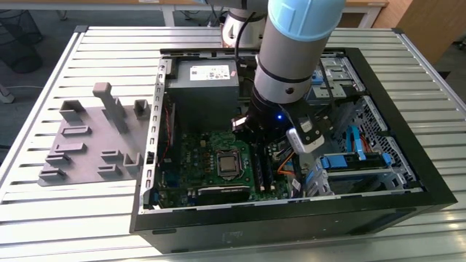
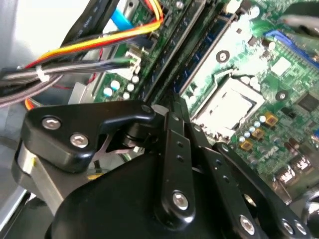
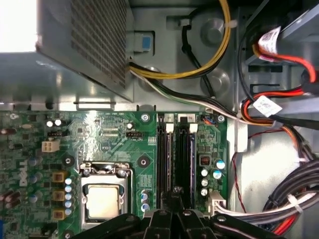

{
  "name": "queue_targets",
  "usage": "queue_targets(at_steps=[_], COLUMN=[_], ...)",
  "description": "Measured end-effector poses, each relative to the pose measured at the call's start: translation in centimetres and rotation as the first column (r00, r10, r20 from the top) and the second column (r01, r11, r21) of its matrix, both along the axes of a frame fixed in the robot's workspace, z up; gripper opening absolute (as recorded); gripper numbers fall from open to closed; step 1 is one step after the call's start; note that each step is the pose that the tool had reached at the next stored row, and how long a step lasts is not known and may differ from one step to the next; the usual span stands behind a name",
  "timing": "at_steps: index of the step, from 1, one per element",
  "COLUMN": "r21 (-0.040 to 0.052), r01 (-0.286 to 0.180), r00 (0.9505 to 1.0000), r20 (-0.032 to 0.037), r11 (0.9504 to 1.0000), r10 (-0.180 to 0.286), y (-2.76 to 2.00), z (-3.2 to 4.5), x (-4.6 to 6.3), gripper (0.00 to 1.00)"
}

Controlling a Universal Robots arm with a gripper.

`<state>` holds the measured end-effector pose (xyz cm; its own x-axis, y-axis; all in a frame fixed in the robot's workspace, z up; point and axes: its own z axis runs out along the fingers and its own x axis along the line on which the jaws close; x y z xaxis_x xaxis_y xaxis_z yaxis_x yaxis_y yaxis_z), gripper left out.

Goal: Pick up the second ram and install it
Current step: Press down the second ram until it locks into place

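Hovering with gripper clenched above the memory slots, centre of the exterior view; cannot tell whether on the second ram. Risks jamming a slot if lowered askew.

The gripper holds nothing, though its fingertips are partly hidden behind its black linkage, and the arm covers part of the slot rails in the exterior view.

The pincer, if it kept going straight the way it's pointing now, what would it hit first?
Probably the memory slots on the motherboard: in the first wrist view the pincer points straight at them. How much gap remains is unclear, but no stick is between its tips.
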<state>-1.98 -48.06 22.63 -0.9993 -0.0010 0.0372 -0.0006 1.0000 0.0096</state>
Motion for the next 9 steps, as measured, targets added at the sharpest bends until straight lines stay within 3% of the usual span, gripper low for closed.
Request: queue_targets(at_steps=[3,9], r21=[-0.0007,-0.0005], r01=[0.0,0.0], r00=[1.0,1.0], r20=[-0.0003,-0.0003], r11=[1.0,1.0], r10=[0.0,0.0], y=[-0.02,-0.01], z=[1.0,1.03], x=[-0.01,0.0], gripper=[0.11,0.11])
